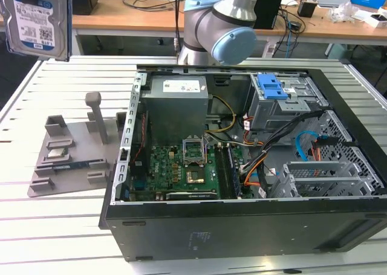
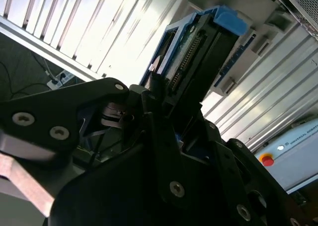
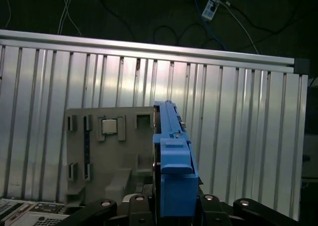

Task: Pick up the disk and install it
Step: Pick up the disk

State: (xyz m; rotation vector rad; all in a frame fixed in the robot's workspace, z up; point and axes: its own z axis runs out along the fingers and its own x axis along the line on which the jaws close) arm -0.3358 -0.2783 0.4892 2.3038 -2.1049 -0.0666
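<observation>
The disk [image 1: 36, 18], a silver drive with a white-and-blue label in a blue carrier, hangs high above the slatted table at the exterior view's far left, its label facing the camera. In both wrist views it stands edge-on between the black fingers, its blue carrier end [image 3: 174, 181] pointing away from the wrist. My gripper [image 3: 174, 208] is shut on the disk [image 2: 198, 42], well above the grey fixture plate [image 3: 114, 151]. The open computer case [image 1: 242, 166] lies to the exterior view's right of the disk.
The case holds a grey power-supply box [image 1: 178, 97], a motherboard [image 1: 181, 166], loose cables and a drive cage with a blue latch plate [image 1: 272, 86]. A grey fixture plate [image 1: 72, 148] with an upright post lies left of the case. The arm's elbow [image 1: 224, 21] rises behind the case.
</observation>
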